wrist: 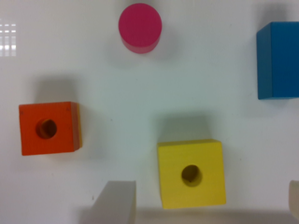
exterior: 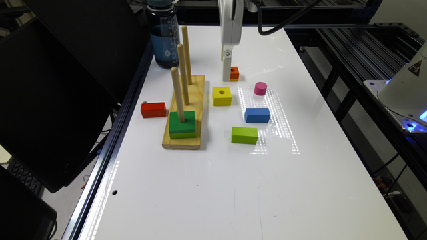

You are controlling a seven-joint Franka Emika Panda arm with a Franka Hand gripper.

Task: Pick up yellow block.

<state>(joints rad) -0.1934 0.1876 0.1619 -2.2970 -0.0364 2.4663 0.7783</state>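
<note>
White two-fingered gripper (wrist: 205, 205) above the white table (exterior: 213, 186), fingers (wrist: 117, 203) spread wide and holding nothing. The bright yellow square wooden block with a round centre hole (wrist: 191, 173) lies on the table between the fingertips, touching neither. The orange holed block (wrist: 49, 128), pink cylinder (wrist: 139, 27) and blue block (wrist: 279, 60) lie outside the fingers.

White claw (exterior: 227, 71) — pale fingers; one screw; black cable (exterior: 283, 21).

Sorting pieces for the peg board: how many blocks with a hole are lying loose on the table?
2. The yellow block lies just beside the wooden peg board. The orange block sits farther back, right by the end effector. Stacked green blocks already sit on a peg.
</note>
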